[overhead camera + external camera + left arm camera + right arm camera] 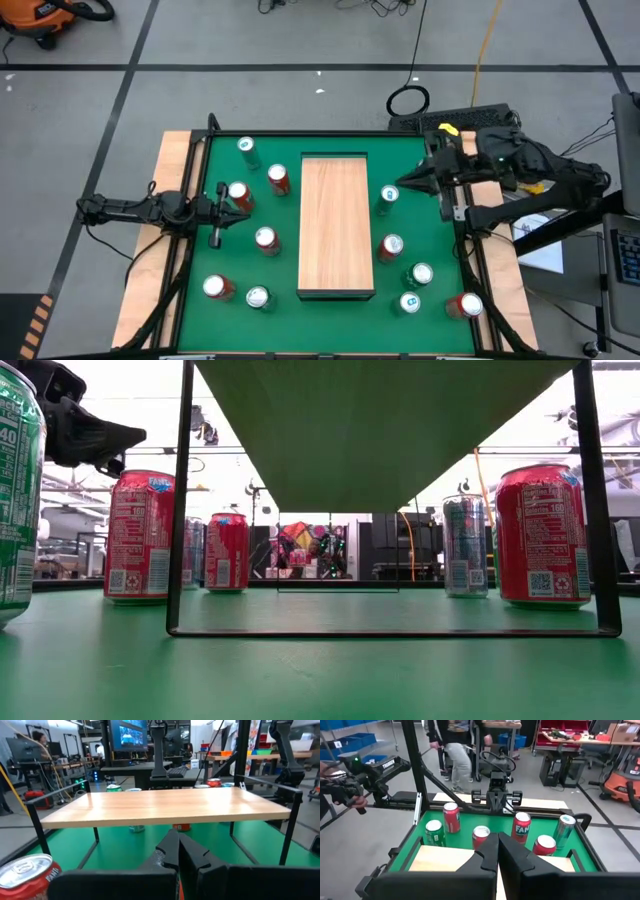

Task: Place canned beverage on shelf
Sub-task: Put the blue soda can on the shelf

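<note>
A green can [15, 495] looms at the edge of the low view, closest to the lens, with a red can [140, 535] just behind it on the green table [430, 230]. The shelf [336, 225], a pale wooden board on thin black legs, stands along the middle of the table, between the two arms, its top bare. The left gripper [240, 205] hangs low at its side of the table with its fingers pressed together and holding nothing; it points toward the shelf's long edge, and a red can [238, 195] stands just beside its tip. Seen from the left wrist, the closed fingertips [172, 852] aim under the shelf board, with a red can top [27, 870] close by the wrist. The right gripper [402, 182] sits higher, at the opposite long side of the shelf, also shut and empty, its tip just beside a green can [388, 197]. Past the right gripper's fingers [495, 852], across the shelf, six cans stand in front of the left arm [497, 795]. More cans lie scattered on both sides of the shelf. A person [455, 745] stands in the room beyond the table.
</note>
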